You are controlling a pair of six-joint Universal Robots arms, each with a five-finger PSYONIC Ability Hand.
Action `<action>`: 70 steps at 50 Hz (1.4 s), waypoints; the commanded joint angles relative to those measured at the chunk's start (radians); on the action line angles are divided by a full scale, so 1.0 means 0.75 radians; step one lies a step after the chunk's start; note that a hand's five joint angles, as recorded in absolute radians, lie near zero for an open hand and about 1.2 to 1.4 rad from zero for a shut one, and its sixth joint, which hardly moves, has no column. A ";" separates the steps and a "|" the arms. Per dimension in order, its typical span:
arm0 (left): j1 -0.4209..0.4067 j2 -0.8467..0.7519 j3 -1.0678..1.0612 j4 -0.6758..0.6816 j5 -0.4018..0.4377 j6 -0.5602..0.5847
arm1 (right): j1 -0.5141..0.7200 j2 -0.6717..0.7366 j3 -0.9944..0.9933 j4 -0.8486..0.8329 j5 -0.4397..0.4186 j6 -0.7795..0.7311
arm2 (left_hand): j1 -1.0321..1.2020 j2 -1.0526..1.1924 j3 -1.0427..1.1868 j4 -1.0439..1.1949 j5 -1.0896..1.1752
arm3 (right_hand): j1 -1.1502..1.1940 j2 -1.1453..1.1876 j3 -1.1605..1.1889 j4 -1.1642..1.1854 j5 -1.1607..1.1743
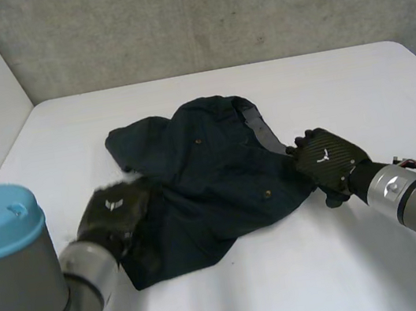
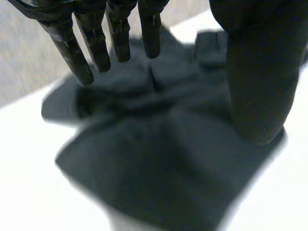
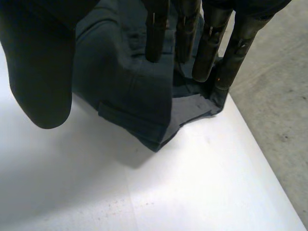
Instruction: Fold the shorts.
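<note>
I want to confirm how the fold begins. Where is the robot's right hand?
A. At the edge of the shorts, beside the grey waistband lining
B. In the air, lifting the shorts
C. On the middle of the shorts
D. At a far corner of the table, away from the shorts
A: in the head view the right hand is at the edge of the shorts, beside the grey waistband lining, and the shorts lie on the table.

I can read no words, numbers or brand names anywhere. The back of my left hand (image 1: 116,219) carries a small white emblem (image 1: 112,205), and my right hand (image 1: 336,164) carries a like mark (image 1: 322,157), neither with letters
</note>
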 commanded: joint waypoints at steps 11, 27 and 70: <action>0.008 -0.173 -0.056 0.062 -0.083 -0.003 | 0.013 0.118 -0.048 -0.140 -0.046 -0.014 | 0.191 0.192 0.194 0.187 0.189 | 1.360 1.312 1.279 1.276 1.298; 0.006 -0.302 -0.025 0.199 -0.107 0.018 | 0.017 0.112 -0.097 -0.128 0.150 0.200 | 0.535 0.536 0.539 0.532 0.534 | 1.360 1.312 1.279 1.276 1.298; -0.082 0.604 0.392 -0.103 -0.089 0.232 | -0.021 -0.766 -0.469 0.829 0.168 0.618 | 1.431 1.432 1.435 1.428 1.430 | 1.360 1.312 1.279 1.276 1.298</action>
